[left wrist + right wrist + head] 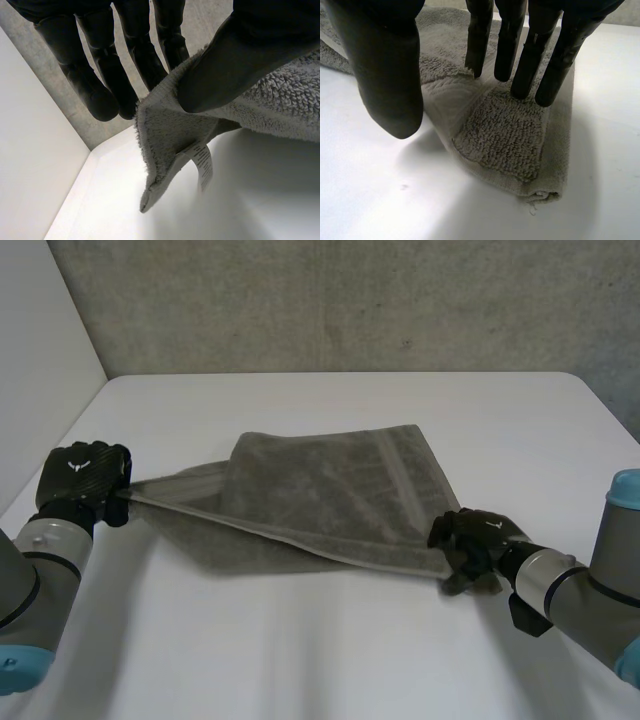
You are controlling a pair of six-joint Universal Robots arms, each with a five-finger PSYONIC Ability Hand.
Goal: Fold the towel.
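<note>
— White table [330, 400], grey wall behind. Where's the towel [330, 490]?
— Mid-table, grey, one layer folded over, stretched between both hands.
— And the left hand [80, 480]?
— It lifts the left corner. Its wrist view shows the thumb pinching terry against the fingers, with a label [202, 162] dangling.
— The right hand [470, 535]?
— It's at the right corner. Its wrist view shows straight fingers [540, 50] on the cloth, thumb apart.
</note>
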